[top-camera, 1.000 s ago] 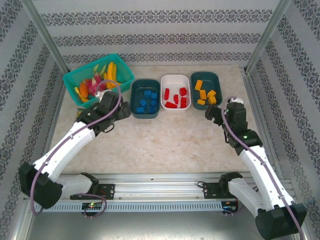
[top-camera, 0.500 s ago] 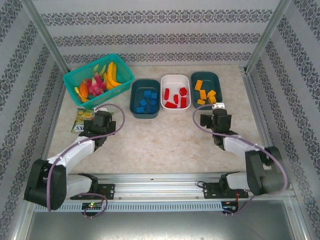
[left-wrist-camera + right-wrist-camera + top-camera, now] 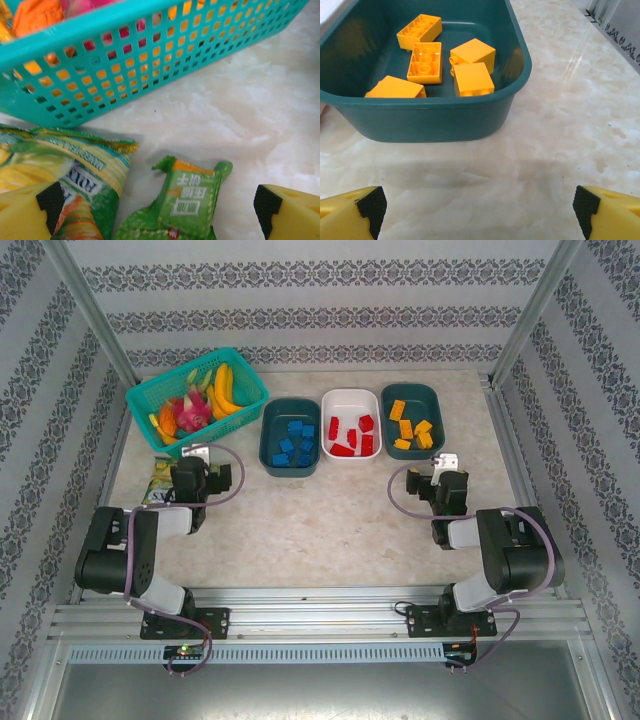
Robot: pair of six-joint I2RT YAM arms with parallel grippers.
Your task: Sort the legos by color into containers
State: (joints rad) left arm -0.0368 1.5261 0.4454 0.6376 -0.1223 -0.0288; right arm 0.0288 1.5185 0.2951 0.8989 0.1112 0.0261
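Both arms retracted, left gripper [image 3: 192, 472] and right gripper [image 3: 438, 478] wide open, empty; legos [image 3: 344, 449] sit colour-sorted in containers [image 3: 350, 400], looks done.

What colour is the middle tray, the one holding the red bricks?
White. The middle tray with the red bricks shows best in the top external view.

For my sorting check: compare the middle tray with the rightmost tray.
The middle tray is white; the rightmost tray is dark teal. The middle tray holds red legos; the rightmost tray holds orange-yellow legos. Both are shallow, oblong and round-cornered, and look alike in size.
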